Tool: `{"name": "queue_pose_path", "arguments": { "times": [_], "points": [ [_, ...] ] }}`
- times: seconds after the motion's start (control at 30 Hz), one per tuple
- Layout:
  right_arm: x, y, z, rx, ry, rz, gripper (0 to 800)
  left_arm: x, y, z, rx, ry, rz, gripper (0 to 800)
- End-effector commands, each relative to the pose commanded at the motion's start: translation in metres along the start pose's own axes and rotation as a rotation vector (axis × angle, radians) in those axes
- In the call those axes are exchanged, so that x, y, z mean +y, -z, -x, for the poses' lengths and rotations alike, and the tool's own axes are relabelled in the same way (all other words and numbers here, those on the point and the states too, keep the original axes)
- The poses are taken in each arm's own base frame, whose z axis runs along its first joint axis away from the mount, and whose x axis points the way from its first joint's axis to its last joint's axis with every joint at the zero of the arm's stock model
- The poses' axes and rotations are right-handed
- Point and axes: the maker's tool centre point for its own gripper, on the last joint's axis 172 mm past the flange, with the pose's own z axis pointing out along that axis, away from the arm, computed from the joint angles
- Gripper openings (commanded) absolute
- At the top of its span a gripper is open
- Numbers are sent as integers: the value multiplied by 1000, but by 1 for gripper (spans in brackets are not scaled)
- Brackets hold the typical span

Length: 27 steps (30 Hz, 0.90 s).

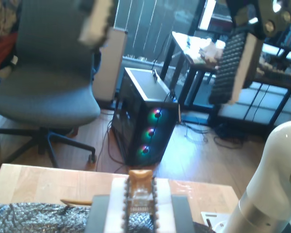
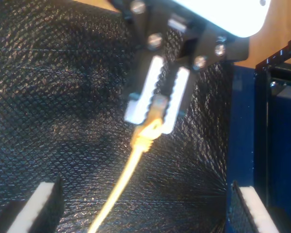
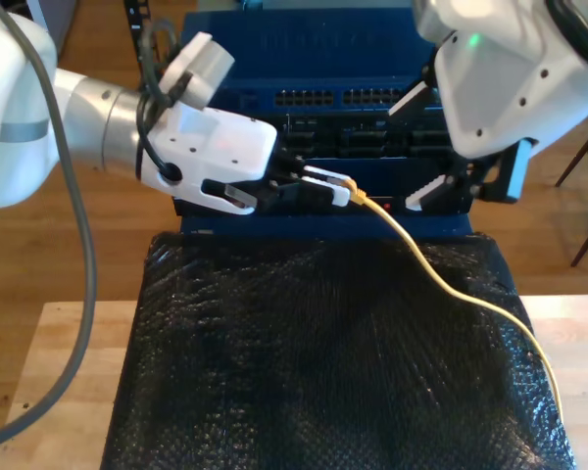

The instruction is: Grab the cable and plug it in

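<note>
Plug pinched and aimed – sockets just behind it

My first gripper (image 3: 328, 188) is closed tight on the plug (image 3: 351, 187) of the cable (image 3: 441, 274), pads clamped on the plug body so that the yellow boot and cord trail free. It holds the plug above the back edge of the black mat (image 3: 314, 372) on the worktop (image 3: 69, 372), just in front of the blue rack unit (image 3: 323, 98) and its rows of ports, which looks like the stance for pushing it in. From there the cable sags across the mat to its near corner on the exterior view's right. My second gripper (image 3: 402, 157) hangs just beside the plug with its jaws spread wide and nothing in them – probably placed to steady or take over the plug.
</note>
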Motion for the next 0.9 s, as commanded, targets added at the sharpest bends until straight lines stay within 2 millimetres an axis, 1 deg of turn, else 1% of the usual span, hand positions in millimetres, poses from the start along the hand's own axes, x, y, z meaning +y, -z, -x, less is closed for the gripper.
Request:
{"name": "queue_pose_path", "arguments": {
  "times": [0.27, 0.37, 0.5, 0.6, 0.7, 0.83, 0.9],
  "points": [
    [-5, 17, -8, 6, 116, 44, 784, 4, -1, -3, 23, 42, 50, 2],
    [-3, 19, -6, 3, 145, 87, 786, 9, -3, -4, 43, 83, 88, 2],
    [-1, 23, -1, -1, 168, 175, 789, 4, 4, -5, 82, 116, 90, 2],
    [3, 31, -1, -2, 174, 233, 789, 5, 6, -8, 111, 125, 110, 2],
    [-1, 29, 2, -3, 173, 240, 789, 5, 6, -8, 124, 136, 124, 2],
    [-9, 34, -2, 2, 207, 254, 788, 6, 6, -9, 134, 145, 134, 2],
    [-11, 40, -6, 6, 226, 268, 786, 8, 6, -11, 145, 143, 142, 2]
  ]
}}
